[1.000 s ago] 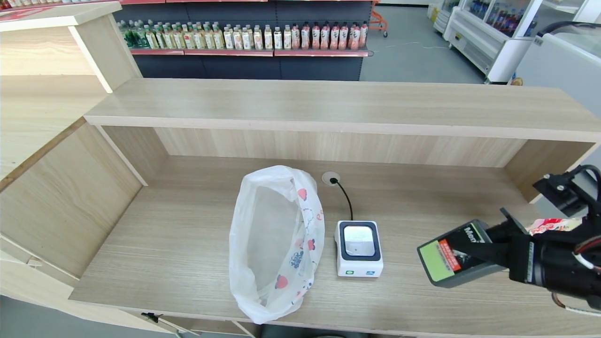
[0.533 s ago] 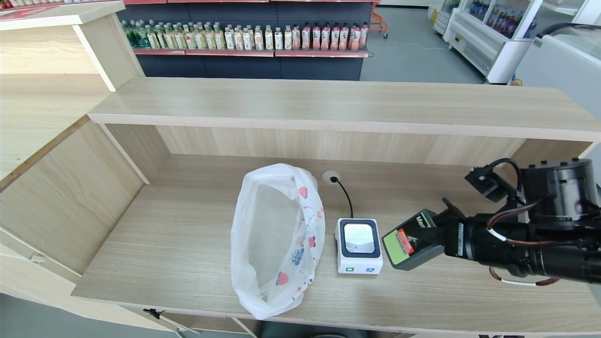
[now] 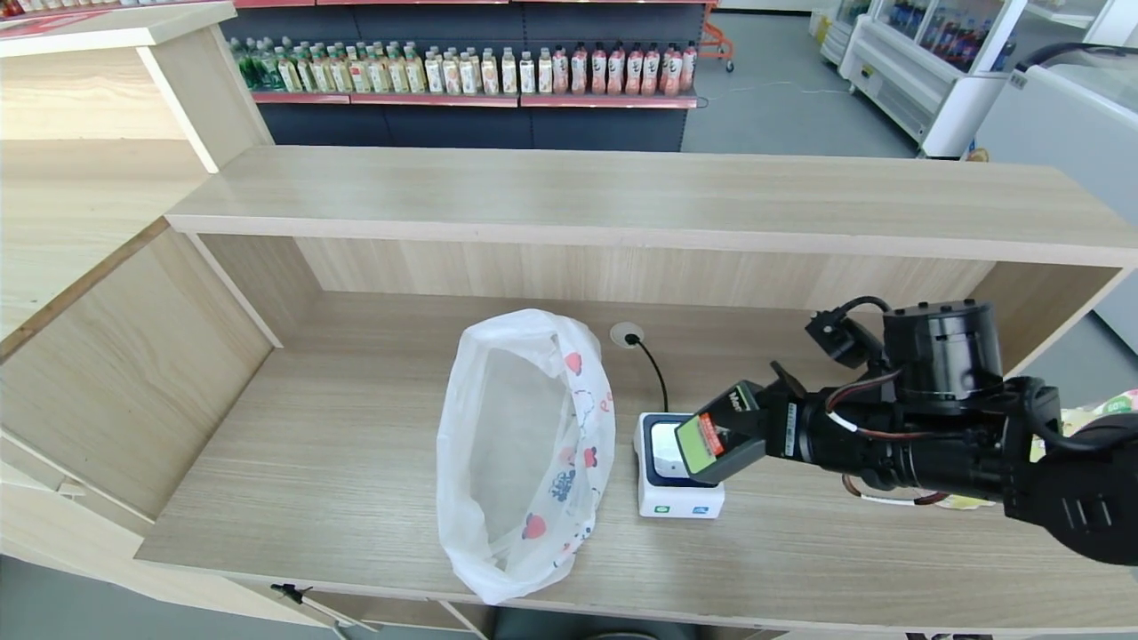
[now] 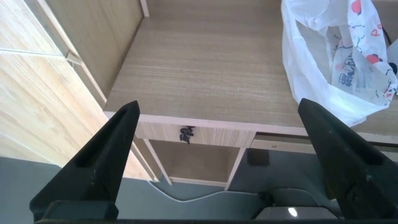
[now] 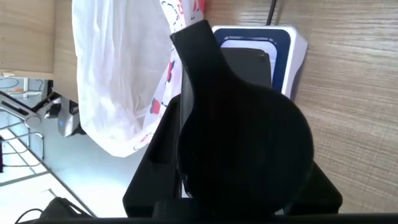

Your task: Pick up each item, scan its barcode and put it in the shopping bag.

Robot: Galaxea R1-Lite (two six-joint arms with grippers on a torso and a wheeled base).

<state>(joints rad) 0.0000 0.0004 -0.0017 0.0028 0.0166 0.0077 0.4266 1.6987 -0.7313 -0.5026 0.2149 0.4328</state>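
Far left, your left claw (image 4: 219,107) hangs just off the near edge of the surface (image 3: 338,462), fingers spread wide, nothing in them. Next along, the white shopping bag (image 3: 524,453) with red print stands on the surface, mouth gaping toward you. Just beside it sits the scanner (image 3: 680,508), its black cable (image 3: 656,373) running back to a port in the surface. Your right claw (image 3: 756,425) is clenched on a dark box (image 3: 716,437) with a green end label, and the box sits over the scanner's window; whether they touch, you can't tell. Far right, a colourful packet (image 3: 1107,411) peeks from behind that arm.
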